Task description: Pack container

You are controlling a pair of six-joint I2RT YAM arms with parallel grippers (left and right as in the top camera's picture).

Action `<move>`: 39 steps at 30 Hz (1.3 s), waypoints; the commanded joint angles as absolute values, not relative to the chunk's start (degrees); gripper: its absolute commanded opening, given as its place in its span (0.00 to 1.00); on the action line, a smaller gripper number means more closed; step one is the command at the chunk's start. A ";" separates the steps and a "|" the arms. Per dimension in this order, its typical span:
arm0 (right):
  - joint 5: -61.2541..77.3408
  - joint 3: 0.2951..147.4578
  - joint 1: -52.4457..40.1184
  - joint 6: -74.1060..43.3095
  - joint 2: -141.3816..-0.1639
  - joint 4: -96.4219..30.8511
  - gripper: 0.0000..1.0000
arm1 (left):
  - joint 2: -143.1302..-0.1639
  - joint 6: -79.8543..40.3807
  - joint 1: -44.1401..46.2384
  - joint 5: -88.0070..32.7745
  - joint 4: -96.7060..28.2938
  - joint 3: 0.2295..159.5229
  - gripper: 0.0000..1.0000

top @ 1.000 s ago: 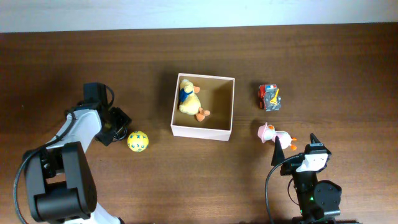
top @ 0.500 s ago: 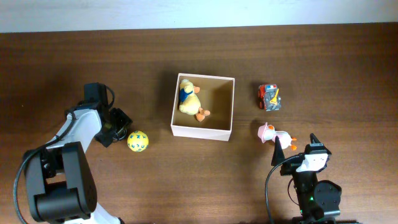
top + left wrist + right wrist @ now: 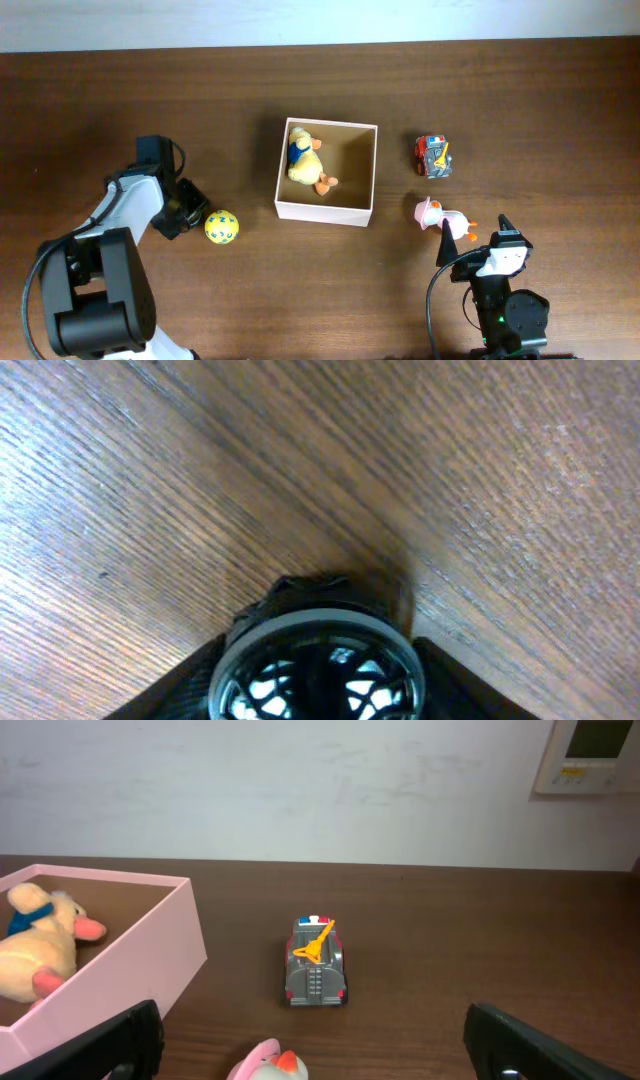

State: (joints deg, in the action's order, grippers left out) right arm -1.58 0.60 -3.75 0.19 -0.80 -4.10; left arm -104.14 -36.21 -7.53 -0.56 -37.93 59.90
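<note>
The container (image 3: 286,208) is a square open box with pale pink outer walls at the table's middle; it looks pink in the right wrist view (image 3: 130,960). A yellow plush duck (image 3: 308,160) lies inside it and also shows in the right wrist view (image 3: 40,945). A yellow ball (image 3: 222,227) lies left of the box. My left gripper (image 3: 186,208) sits just left of the ball, low over the wood, and is part open, with a round dark object between its fingers. My right gripper (image 3: 475,238) is open and empty, just right of a pink-and-white duck toy (image 3: 440,217).
A grey and red toy truck (image 3: 433,157) stands right of the box, ahead of my right gripper in its wrist view (image 3: 316,963). The left wrist view shows only wood grain and a round dark object (image 3: 315,660) between dark finger bases. A white wall runs behind the table.
My left gripper has shifted slightly toward the table's front, staying beside the yellow ball. The right arm and the toys have not moved.
</note>
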 commanded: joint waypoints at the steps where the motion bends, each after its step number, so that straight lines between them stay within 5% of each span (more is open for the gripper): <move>1: -2.11 0.32 -3.64 -0.03 -0.36 -4.54 0.99 | -107.18 -35.97 -7.51 -1.23 -38.09 57.78 0.59; 19: -2.09 0.32 -3.64 -0.03 -0.36 -4.54 0.99 | -107.13 -31.33 -7.66 0.75 -41.08 64.14 0.60; 39: -2.11 0.32 -3.64 -0.03 -0.36 -4.54 0.99 | -107.13 -28.97 -7.66 1.28 -45.12 68.31 0.49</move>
